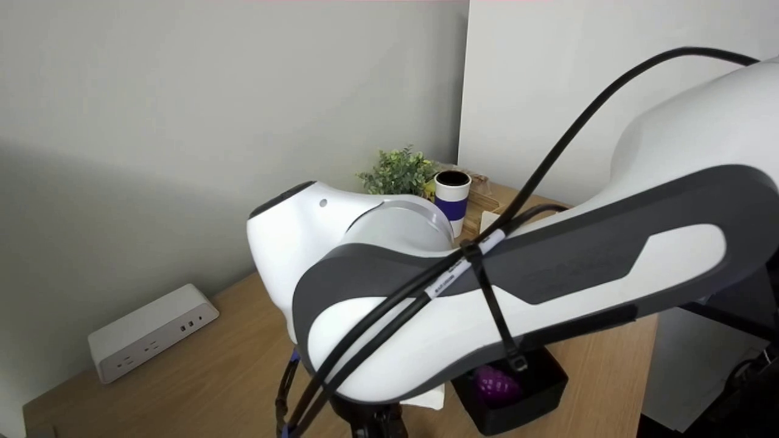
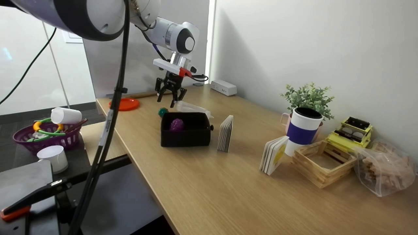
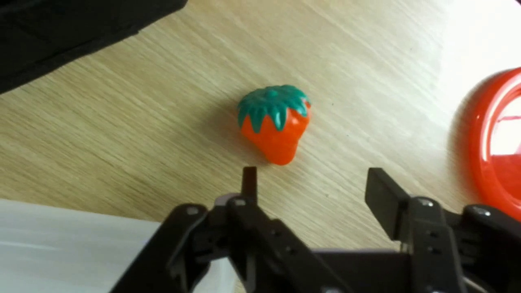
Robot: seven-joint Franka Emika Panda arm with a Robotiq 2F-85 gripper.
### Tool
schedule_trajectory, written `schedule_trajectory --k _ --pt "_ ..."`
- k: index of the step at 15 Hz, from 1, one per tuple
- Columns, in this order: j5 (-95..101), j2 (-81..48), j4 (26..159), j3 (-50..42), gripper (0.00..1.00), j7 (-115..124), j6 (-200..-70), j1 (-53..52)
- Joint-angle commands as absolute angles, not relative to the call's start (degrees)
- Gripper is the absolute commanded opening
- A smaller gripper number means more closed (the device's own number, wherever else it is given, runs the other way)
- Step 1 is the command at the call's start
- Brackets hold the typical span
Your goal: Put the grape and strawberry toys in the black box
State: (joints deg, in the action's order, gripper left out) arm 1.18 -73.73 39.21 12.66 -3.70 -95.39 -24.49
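The purple grape toy lies inside the black box in both exterior views, at the grape toy [image 1: 496,385] [image 2: 176,125] and the black box [image 1: 529,417] [image 2: 186,139]. The box's edge also shows at the upper left of the wrist view [image 3: 81,34]. The strawberry toy [image 3: 274,126], orange-red with a green top, lies on the table just beyond my fingertips in the wrist view. Only its green top [image 2: 163,112] shows in an exterior view, behind the box. My gripper [image 3: 311,179] is open and empty, above the table beside the strawberry; it also shows in an exterior view [image 2: 166,101].
A red plate [image 3: 484,162] is right of the gripper in the wrist view. A pale translucent object [image 2: 192,108] lies beside the box. Standing card-like boards [image 2: 225,133] [image 2: 274,155], a cup [image 2: 302,130] and a wooden crate [image 2: 323,163] stand farther along the table.
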Motion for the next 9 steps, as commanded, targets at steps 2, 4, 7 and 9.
schedule_trajectory --k 2,4,7,9 --pt "1.51 -72.75 39.51 12.18 1.0 -1.61 -92.32 -24.9" --pt "1.42 -72.64 39.78 12.27 1.0 -1.0 -92.0 -24.85" --pt "1.15 -72.37 40.38 12.45 1.0 0.18 -91.48 -24.71" --pt "0.94 -72.22 40.8 12.61 1.0 0.76 -91.1 -24.51"
